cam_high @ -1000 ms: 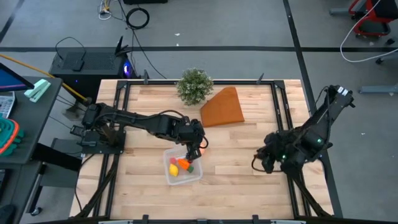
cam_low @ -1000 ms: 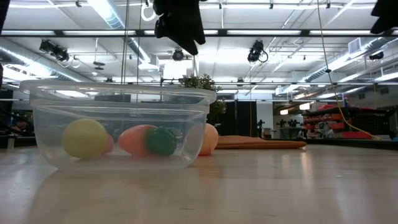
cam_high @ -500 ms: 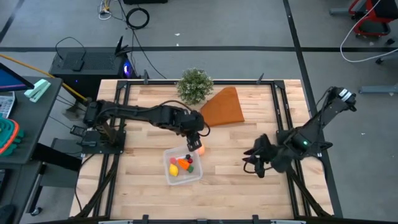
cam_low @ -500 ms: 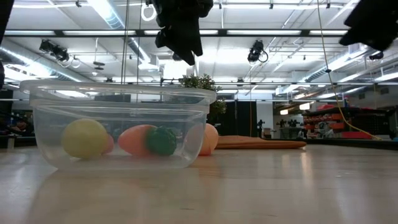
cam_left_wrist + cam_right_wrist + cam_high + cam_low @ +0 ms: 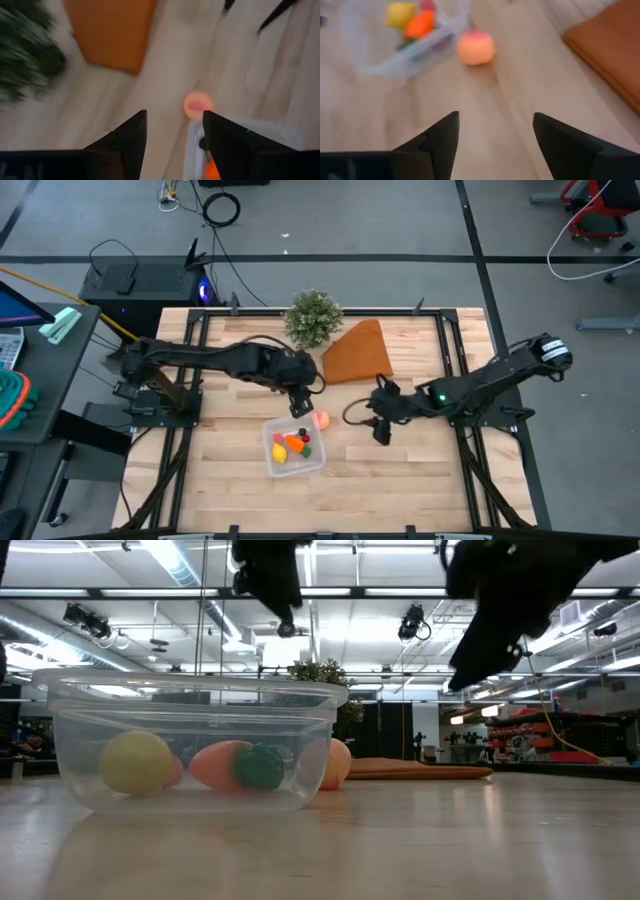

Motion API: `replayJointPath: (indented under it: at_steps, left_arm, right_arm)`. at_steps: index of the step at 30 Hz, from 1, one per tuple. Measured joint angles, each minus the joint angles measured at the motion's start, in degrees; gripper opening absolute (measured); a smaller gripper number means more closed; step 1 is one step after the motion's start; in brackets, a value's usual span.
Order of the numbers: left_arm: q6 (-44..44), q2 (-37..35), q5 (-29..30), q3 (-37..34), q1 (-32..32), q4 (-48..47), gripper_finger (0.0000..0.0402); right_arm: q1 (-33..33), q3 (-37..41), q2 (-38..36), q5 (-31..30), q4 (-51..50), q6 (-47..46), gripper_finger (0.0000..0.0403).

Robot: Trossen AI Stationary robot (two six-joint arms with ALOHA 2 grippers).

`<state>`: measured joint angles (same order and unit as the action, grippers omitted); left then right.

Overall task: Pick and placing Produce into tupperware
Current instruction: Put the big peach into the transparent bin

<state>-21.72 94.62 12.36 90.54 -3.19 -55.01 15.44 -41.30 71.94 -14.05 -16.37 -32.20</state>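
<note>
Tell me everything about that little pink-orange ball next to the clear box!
The peach-pink ball is small, round and smooth, orange-pink with a redder blush on top, like a toy peach. It sits on the wooden table, just outside the tupperware, by the corner nearest the orange-brown wedge. No claw holds it, and whether it touches the tupperware's wall is unclear.

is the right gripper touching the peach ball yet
Apart. In the right wrist view the right gripper is open with bare table between its fingers and the peach ball, which sits ahead beside the tupperware.
</note>
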Motion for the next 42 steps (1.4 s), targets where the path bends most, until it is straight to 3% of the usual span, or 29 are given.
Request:
replayJointPath:
  at_steps: [6,10,16,21,29,42]
  left_arm:
    - [0.75,-7.39,7.15,-0.45,-0.2,2.23,0.0195]
    - [1.41,-12.44,11.95,-3.18,-0.2,6.37,0.0193]
    - [1.44,-21.9,16.13,-15.93,-0.2,22.78,0.0191]
    - [0.68,-27.97,16.63,-25.92,-0.12,29.68,0.0181]
    - [-3.54,-32.5,16.71,-30.89,-0.23,29.33,0.0178]
    - [-3.58,-33.24,16.74,-30.97,-0.25,26.36,0.0172]
  right_arm:
    - [-5.43,-0.02,7.42,8.52,11.71,5.77,0.0231]
    - [-7.35,-0.9,11.17,10.66,15.34,10.34,0.0228]
    - [-10.24,-4.56,14.91,13.62,15.38,14.58,0.0232]
    - [-12.31,-8.23,18.53,18.45,15.26,18.13,0.0234]
    - [-14.51,-11.26,26.19,24.63,15.26,22.09,0.0263]
    - [-15.32,-12.31,29.32,24.66,15.6,29.57,0.0354]
